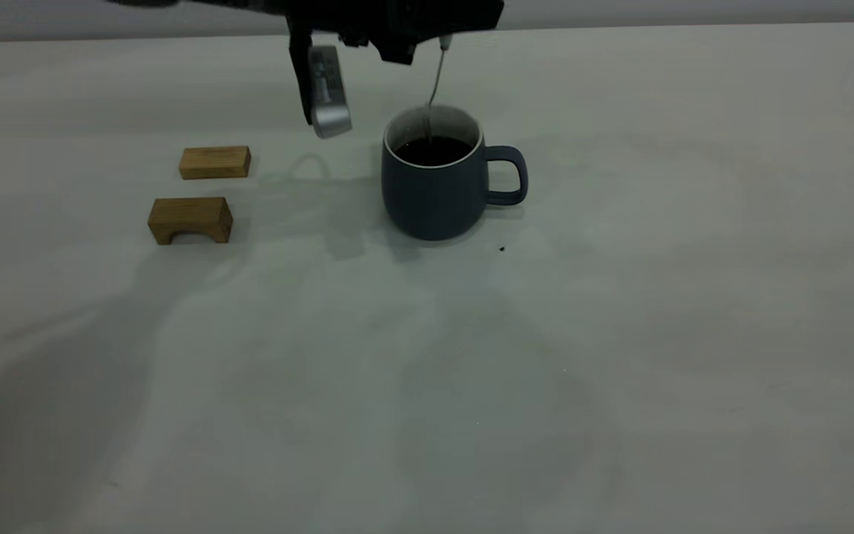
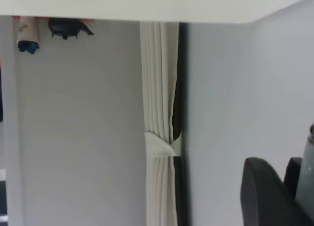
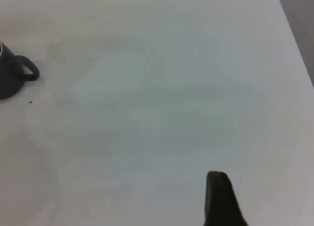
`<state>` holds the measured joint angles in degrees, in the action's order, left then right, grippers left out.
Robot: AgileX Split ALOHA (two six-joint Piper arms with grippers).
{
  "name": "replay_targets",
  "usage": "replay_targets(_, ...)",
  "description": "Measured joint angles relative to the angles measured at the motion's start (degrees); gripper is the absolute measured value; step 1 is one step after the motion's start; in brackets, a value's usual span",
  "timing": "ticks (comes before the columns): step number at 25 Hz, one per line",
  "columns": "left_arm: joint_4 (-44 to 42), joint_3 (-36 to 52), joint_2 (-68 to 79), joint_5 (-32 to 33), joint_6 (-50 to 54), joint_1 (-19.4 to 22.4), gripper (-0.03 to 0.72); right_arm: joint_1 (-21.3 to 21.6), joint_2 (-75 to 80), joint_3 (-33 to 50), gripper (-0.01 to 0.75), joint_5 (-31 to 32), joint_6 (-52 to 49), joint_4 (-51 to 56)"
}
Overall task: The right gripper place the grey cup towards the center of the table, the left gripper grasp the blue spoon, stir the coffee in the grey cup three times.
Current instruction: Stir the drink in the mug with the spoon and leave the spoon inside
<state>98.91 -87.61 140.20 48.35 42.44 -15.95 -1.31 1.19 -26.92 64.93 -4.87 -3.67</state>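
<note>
The left claw [image 1: 438, 33] hung above the cup [image 1: 434, 185], clenched on the spoon [image 1: 436, 81], whose metal neck ran down into the coffee [image 1: 433, 150]. The cup stood near the middle of the worktop [image 1: 620, 334], handle pointing away from two wooden blocks [image 1: 214, 162]. The right claw [image 3: 221, 201] sat well apart over bare worktop; it was empty, though I couldn't tell whether it was open or closed.

We see a matt slate-grey cup [image 1: 433, 194], glossy dark coffee [image 1: 433, 150], thin metal spoon neck [image 1: 436, 78], wooden blocks [image 1: 213, 162], matt table [image 1: 620, 334].
</note>
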Motion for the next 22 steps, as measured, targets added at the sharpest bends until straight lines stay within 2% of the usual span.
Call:
replay_targets(7, 0.0, -0.8, 4.1, 3.7, 0.0, 0.0, 0.131, 0.0, 0.0, 0.0, 0.489, 0.0, 0.0, 0.0)
replay_targets(12, -0.1, -0.8, 4.3, 4.0, 0.0, 1.2, 0.131, 0.0, 0.0, 0.0, 0.489, 0.0, 0.0, 0.0)
replay_targets(17, 0.0, -1.6, 4.5, 0.9, 0.0, 2.8, 0.131, 0.0, 0.0, 0.0, 0.489, 0.0, 0.0, 0.0)
replay_targets(22, 0.1, -6.9, 7.5, -0.8, 0.0, 1.0, 0.131, 0.0, 0.0, 0.0, 0.489, 0.0, 0.0, 0.0)
